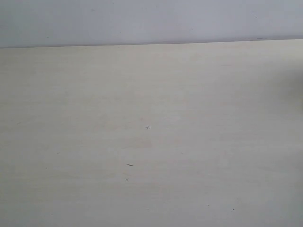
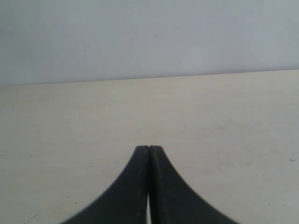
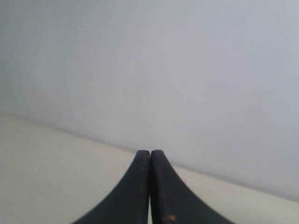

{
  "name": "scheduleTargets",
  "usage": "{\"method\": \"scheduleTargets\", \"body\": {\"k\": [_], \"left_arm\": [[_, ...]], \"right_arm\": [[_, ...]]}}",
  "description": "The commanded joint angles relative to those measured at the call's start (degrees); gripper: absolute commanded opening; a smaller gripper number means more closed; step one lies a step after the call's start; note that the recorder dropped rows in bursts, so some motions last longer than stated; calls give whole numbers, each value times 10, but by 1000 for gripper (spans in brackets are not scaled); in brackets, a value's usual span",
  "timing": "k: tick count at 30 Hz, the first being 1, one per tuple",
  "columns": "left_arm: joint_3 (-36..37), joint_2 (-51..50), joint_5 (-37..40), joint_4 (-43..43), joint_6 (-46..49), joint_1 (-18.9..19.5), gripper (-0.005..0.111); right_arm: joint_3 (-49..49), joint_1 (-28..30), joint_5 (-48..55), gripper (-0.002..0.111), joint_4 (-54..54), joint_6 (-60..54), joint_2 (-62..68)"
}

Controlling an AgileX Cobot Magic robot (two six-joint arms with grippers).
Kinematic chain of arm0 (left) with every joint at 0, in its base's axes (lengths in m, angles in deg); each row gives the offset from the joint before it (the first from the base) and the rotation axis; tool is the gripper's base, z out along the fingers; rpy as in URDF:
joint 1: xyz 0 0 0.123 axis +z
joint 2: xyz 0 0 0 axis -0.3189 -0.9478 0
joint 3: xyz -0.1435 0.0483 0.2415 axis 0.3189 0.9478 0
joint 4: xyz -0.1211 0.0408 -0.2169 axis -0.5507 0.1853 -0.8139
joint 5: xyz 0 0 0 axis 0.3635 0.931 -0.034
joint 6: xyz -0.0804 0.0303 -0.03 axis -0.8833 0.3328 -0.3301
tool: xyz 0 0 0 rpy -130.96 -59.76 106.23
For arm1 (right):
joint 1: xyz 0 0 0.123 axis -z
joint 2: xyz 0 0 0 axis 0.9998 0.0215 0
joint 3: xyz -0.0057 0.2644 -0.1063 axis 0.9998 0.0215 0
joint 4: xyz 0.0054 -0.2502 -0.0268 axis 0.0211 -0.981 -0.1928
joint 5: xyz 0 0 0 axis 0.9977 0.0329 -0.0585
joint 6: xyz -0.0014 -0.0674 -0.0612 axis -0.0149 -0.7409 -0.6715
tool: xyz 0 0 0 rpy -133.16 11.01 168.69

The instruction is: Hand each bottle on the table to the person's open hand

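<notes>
- The left hand (image 2: 149,148) has its two black fingers pressed together tip to tip, with nothing between them. It is over the pale tabletop (image 2: 70,121), well clear of it.
- The right hand (image 3: 150,152) is closed the same way, its fingers meeting along their length and gripping nothing. A small orange spot (image 3: 171,217) sits on one finger.
- Past the right hand's tips, the tabletop (image 3: 46,158) ends against a plain grey-white wall (image 3: 187,70).
- In the exterior view the beige wood-grain tabletop (image 1: 227,156) spans the near and middle ground from left to right.
- A short dark mark (image 1: 129,164) lies on its near part, slightly left of the middle.
- Farther back, close to the centre, is a tiny cross-shaped speck (image 1: 147,127), apart from the mark.
- The tabletop's far edge runs straight from left to right.
- Behind that edge stands the wall (image 1: 151,21), pale and even in tone.
</notes>
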Motion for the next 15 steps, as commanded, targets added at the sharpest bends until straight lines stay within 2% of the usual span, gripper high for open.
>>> {"method": "scheduleTargets", "body": {"k": [1, 4, 7, 15], "left_arm": [[2, 4, -3, 4, 2, 1, 0], [2, 4, -3, 4, 2, 1, 0], [2, 4, -3, 4, 2, 1, 0], [2, 4, -3, 4, 2, 1, 0]], "right_arm": [[55, 78, -147, 0, -2, 0, -1], [108, 112, -228, 0, 0, 0, -1], [163, 122, -268, 0, 0, 0, -1], [247, 122, -315, 0, 2, 30, -1]]}}
